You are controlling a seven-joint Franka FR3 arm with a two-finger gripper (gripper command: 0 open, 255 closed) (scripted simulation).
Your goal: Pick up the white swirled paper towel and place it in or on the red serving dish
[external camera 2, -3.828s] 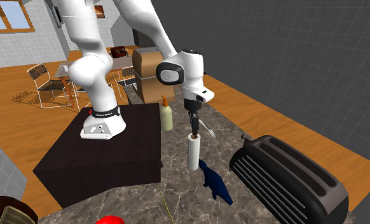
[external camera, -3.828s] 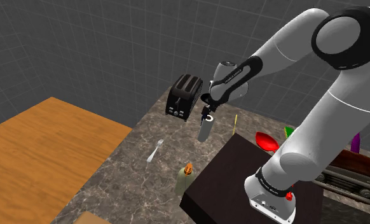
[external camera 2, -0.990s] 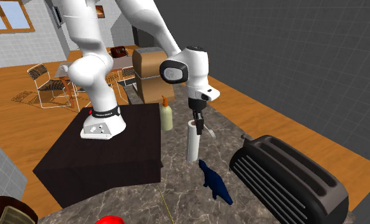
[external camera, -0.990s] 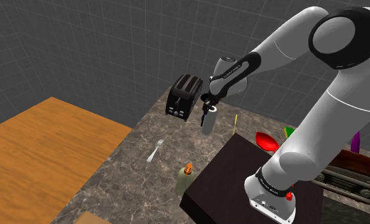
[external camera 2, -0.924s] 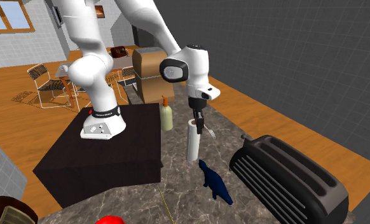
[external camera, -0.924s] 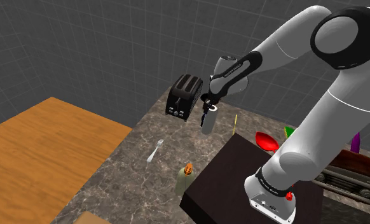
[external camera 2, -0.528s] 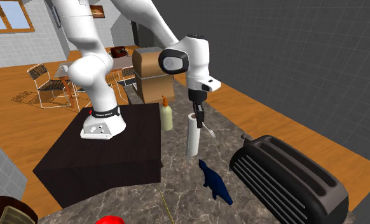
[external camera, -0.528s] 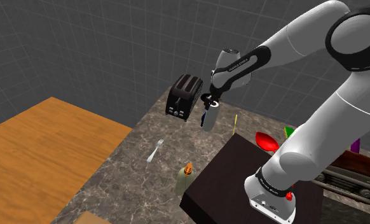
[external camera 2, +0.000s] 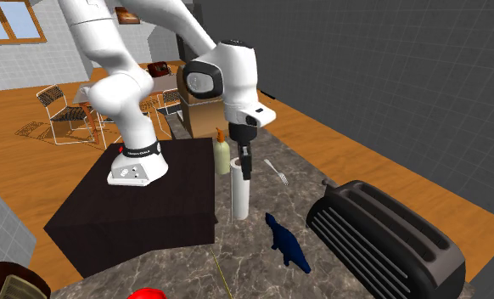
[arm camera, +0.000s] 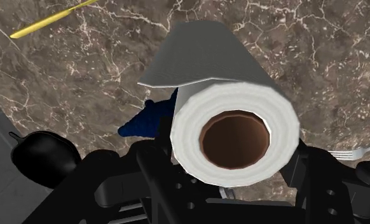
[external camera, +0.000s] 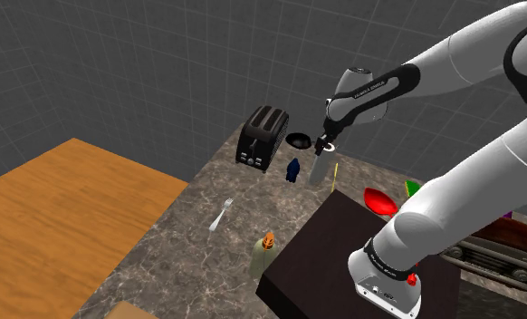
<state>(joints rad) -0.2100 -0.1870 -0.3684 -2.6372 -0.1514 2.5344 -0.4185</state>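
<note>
The white paper towel roll [external camera: 320, 169] hangs upright from my gripper [external camera: 323, 147], which is shut on its top end. It is off the marble counter, close to the dark stand's corner [external camera: 336, 201]. In the second exterior view the roll [external camera 2: 240, 194] hangs under the gripper [external camera 2: 245, 161] beside the stand. In the wrist view the roll [arm camera: 234, 127] shows its brown core, with a black finger [arm camera: 153, 159] pressed against each side. The red serving dish [external camera: 379, 200] lies past the stand, at the shoulder view's right of the roll; its rim [external camera 2: 148, 294] shows at the second exterior view's bottom edge.
A black toaster [external camera: 262, 136], a blue animal figure [external camera: 293, 169], a black bowl [external camera: 298, 140] and a yellow stick [external camera: 335, 175] are near the roll. A fork [external camera: 221, 215] and a bottle [external camera: 264, 254] sit nearer the counter's front. A radio [external camera: 502, 256] stands at the right.
The arm has carried the roll toward the shoulder view's right, away from the toaster and toward the stand and the red dish. The blue figure, hidden before, now shows.
</note>
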